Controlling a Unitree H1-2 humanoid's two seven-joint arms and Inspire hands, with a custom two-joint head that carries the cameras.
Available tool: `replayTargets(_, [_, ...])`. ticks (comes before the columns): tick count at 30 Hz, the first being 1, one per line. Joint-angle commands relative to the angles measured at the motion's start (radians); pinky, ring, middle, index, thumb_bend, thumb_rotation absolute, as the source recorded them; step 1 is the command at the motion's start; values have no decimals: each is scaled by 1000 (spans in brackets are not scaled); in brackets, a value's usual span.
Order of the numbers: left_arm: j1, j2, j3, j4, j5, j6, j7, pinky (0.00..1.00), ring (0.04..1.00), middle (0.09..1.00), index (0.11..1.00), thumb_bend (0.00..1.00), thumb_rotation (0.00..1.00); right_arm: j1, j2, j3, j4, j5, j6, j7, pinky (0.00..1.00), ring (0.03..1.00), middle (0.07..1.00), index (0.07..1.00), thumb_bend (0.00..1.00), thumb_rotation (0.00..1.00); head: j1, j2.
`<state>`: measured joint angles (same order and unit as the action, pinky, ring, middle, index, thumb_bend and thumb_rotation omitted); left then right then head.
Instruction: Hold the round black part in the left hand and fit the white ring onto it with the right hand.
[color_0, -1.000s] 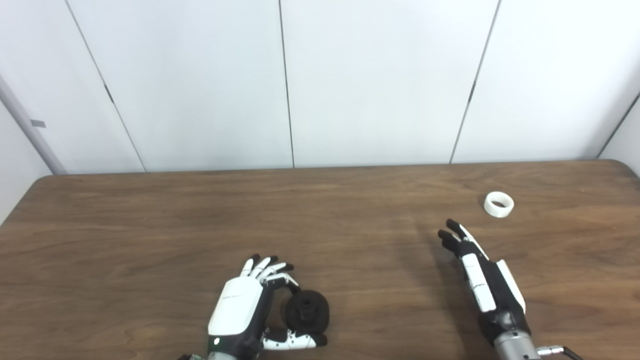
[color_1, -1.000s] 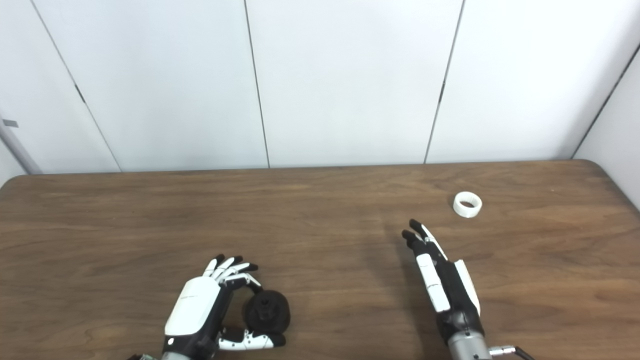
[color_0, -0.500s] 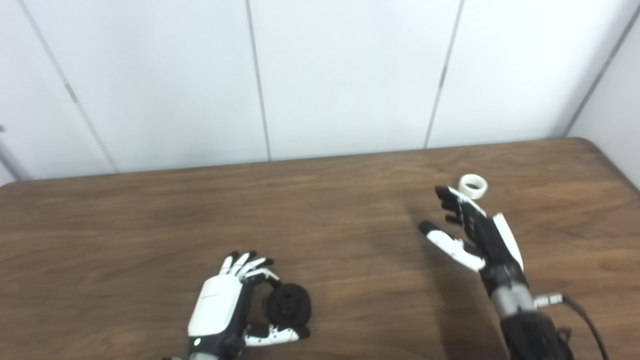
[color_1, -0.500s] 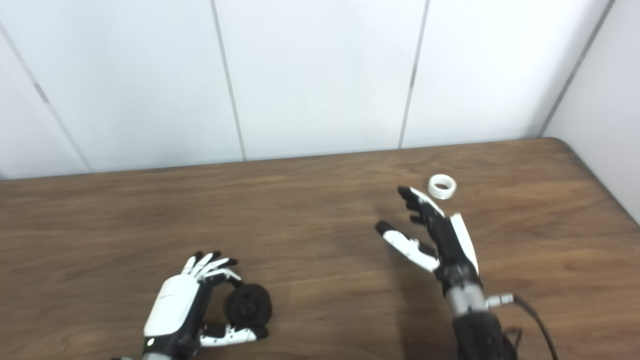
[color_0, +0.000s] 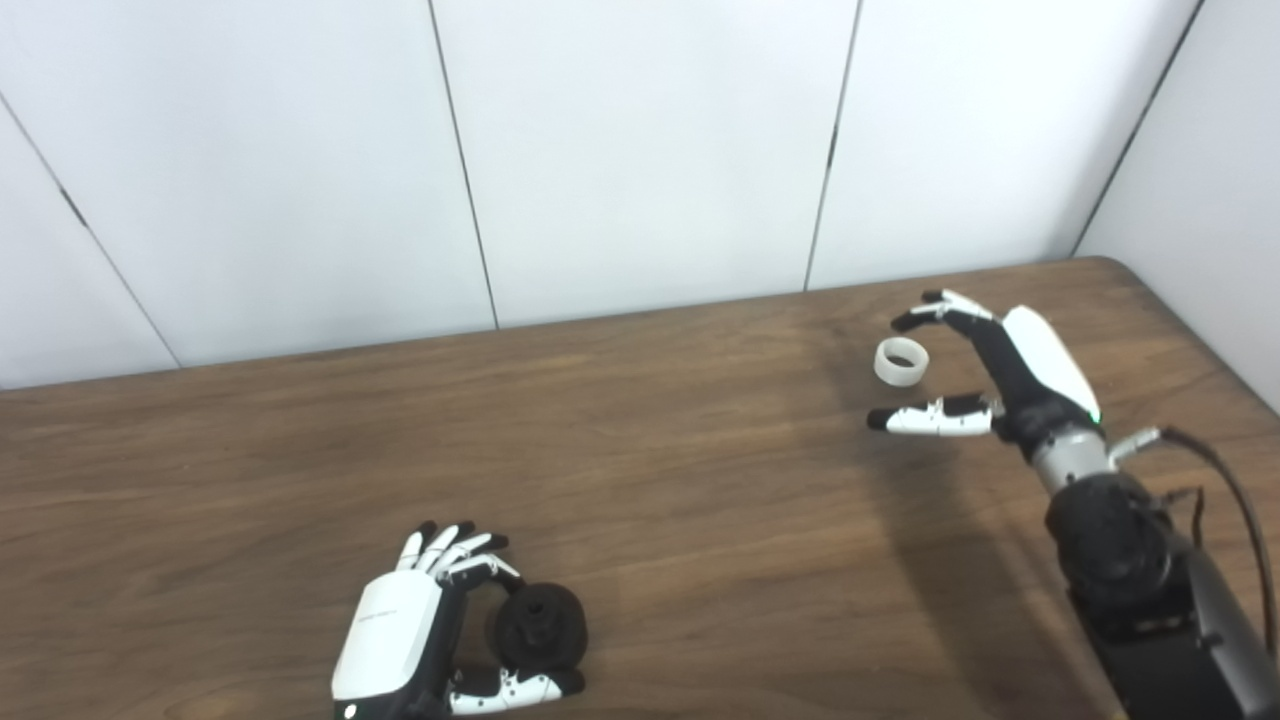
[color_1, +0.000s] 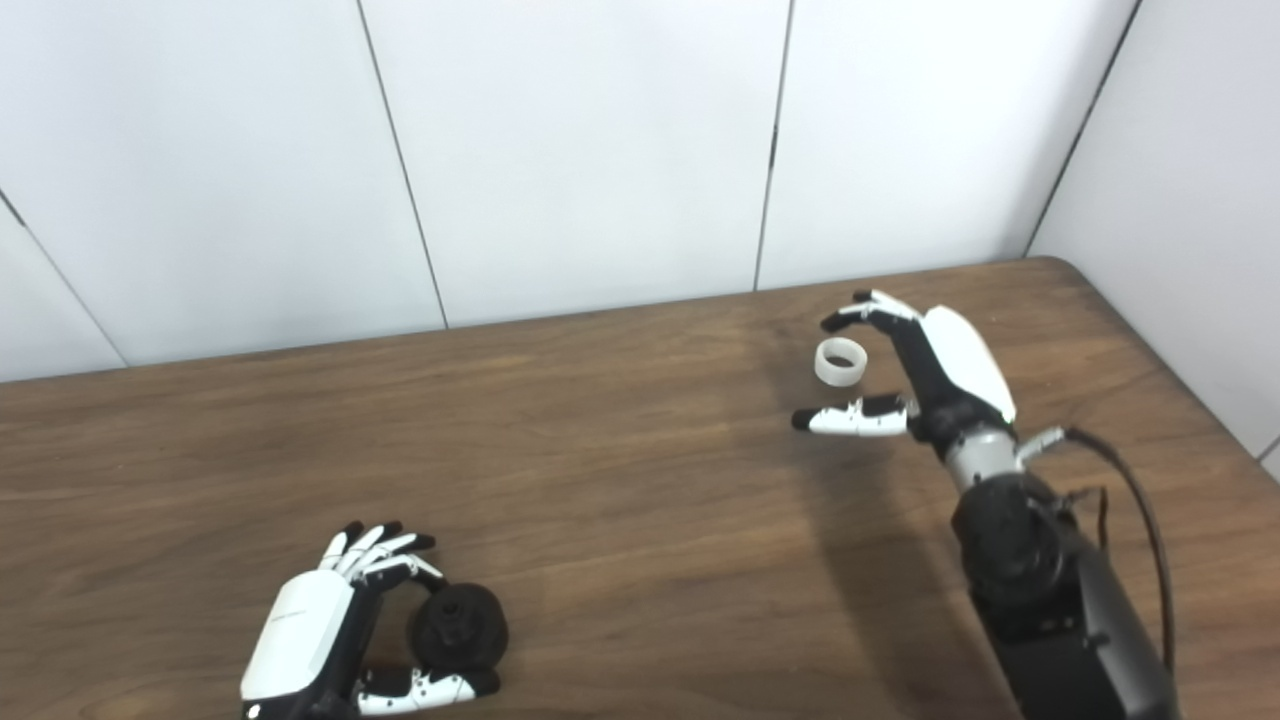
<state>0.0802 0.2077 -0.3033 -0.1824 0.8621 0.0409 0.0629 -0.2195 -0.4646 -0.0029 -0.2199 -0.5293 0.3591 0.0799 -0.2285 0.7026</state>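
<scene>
The round black part (color_0: 538, 625) lies on the wooden table (color_0: 650, 470) at the near left. My left hand (color_0: 400, 640) is curled around its left side, fingers over its top and thumb under its near edge, closed on it. The white ring (color_0: 900, 361) lies flat on the table at the far right. My right hand (color_0: 1010, 370) is open beside it. Its fingers reach past the ring's far side and its thumb points left on the near side. Neither touches the ring.
White wall panels stand behind the table's far edge. The table's right edge and rounded far right corner (color_0: 1130, 270) are close to my right hand. A black cable (color_0: 1225, 480) runs from the right wrist.
The camera has turned right. My right hand has reached forward to the white ring and turned so fingers and thumb bracket it. The left hand has stayed on the black part.
</scene>
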Motion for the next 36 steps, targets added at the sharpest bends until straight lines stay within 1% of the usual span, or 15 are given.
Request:
replayTargets(1, [16, 24, 10, -15, 10, 12, -21, 1000, 916, 816, 484, 524, 53, -58, -25, -4, -1, -19, -10, -3, 875, 951, 912, 699, 786, 233, -5, 1])
replayTargets(3, [18, 25, 13, -21, 9, 12, -25, 1000, 915, 816, 484, 524, 53, -80, -40, -1, 24, -29, -1, 10, 904, 966, 920, 705, 805, 224, -16, 1])
replayTargets(5, [21, 27, 17, -26, 6, 13, -30, 1000, 916, 817, 484, 523, 53, -106, -60, 9, 64, -47, 1, 20, 958, 989, 934, 713, 815, 224, -32, 0])
replayTargets(9, [26, 27, 25, -33, 6, 13, -41, 1000, 916, 819, 484, 523, 53, -150, -87, 27, 141, -65, -11, 28, 994, 998, 948, 716, 844, 233, -43, -3])
replayTargets(18, [31, 29, 34, -42, 11, 7, -50, 1000, 912, 818, 485, 524, 52, -243, -114, 80, 290, -90, 6, 65, 1000, 1000, 977, 746, 852, 251, -53, -6])
replayTargets(22, [35, 27, 36, -46, 13, 10, -49, 1000, 910, 814, 485, 524, 52, -282, -128, 111, 348, -108, 14, 89, 1000, 1000, 982, 760, 864, 287, -57, -7])
replayTargets(28, [39, 24, 37, -56, 14, 11, -53, 1000, 909, 812, 484, 524, 52, -316, -138, 138, 386, -120, 40, 118, 1000, 1000, 988, 774, 858, 308, -54, -7])
replayTargets(36, [44, 20, 37, -70, 18, 17, -61, 1000, 911, 814, 484, 524, 53, -358, -140, 166, 452, -125, 57, 130, 1000, 1000, 988, 762, 845, 303, -46, -4])
